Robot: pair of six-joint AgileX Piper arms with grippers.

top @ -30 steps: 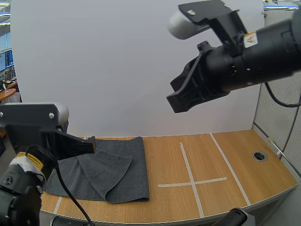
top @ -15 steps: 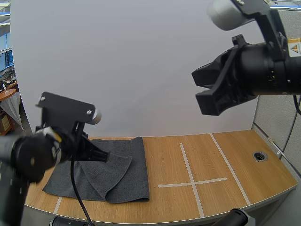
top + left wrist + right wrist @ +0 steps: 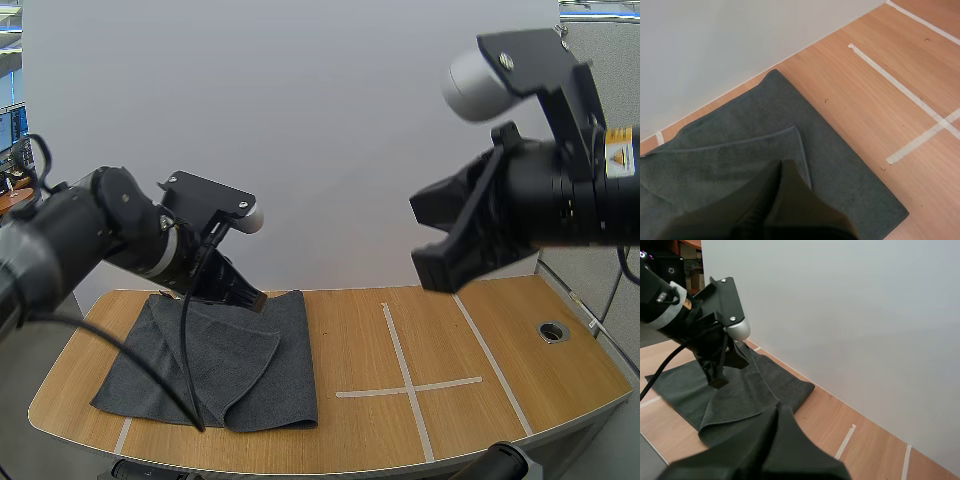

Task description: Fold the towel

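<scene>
A dark grey towel (image 3: 250,370) lies on the left part of the wooden table (image 3: 520,350), with one flap folded loosely over its middle. My left gripper (image 3: 255,298) hangs well above the towel, its fingers (image 3: 785,180) together as one dark wedge with nothing between them. In the left wrist view the towel (image 3: 840,165) spreads under the tip. My right gripper (image 3: 432,255) is high above the table's right half, far from the towel. Its fingers (image 3: 777,425) are shut on nothing. From there the towel (image 3: 755,390) and my left gripper (image 3: 717,382) on its far side are visible.
White tape lines form a cross (image 3: 405,385) on the table right of the towel, with another strip (image 3: 490,350) further right. A round cable hole (image 3: 552,330) sits near the right edge. A white wall (image 3: 300,150) rises directly behind the table.
My left arm swung from close to the camera forward and down toward the towel. My right arm moved to the right.
</scene>
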